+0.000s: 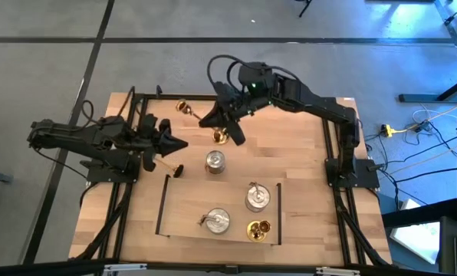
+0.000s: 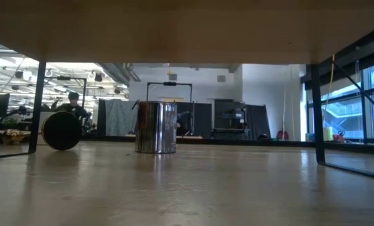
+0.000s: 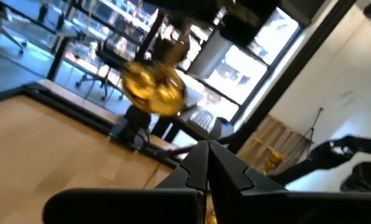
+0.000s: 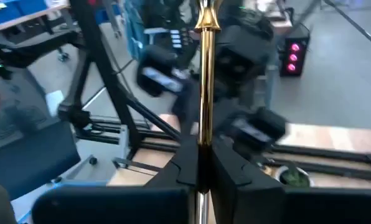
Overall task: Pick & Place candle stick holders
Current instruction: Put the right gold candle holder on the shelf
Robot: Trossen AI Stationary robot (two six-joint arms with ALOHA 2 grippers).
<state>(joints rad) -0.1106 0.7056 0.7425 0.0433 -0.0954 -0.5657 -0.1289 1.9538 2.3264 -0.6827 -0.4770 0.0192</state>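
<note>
My right gripper [image 1: 227, 132] hangs over the table's far middle, shut on a gold brass holder [image 1: 220, 137]. My left gripper [image 1: 181, 146] is shut on nothing, at the table's left. Just near of it a second brass holder [image 1: 167, 164] lies on its side, its dark round base [image 2: 61, 130] on edge. The gold piece seen at the far edge is one end of the holder in my right gripper. One silver holder [image 1: 215, 162] stands on the bare table. Two silver ones [image 1: 257, 197] [image 1: 215, 221] and a gold one [image 1: 258, 228] stand on the tray [image 1: 182, 201]. My right gripper pinches the brass holder's slim stem [image 4: 204, 124] between its two fingers [image 4: 235, 171]. The stem runs on past the fingertips. The holder is lifted clear of the table, and its round gold base [image 3: 151, 90] shows in the air in the left wrist view.
The tray is a flat wooden board with dark side rails at the table's near middle. A dark frame [image 1: 340, 153] borders the table on the right, and another on the left. Bare wood lies between the lone silver holder and the right frame. People sit in the room beyond.
</note>
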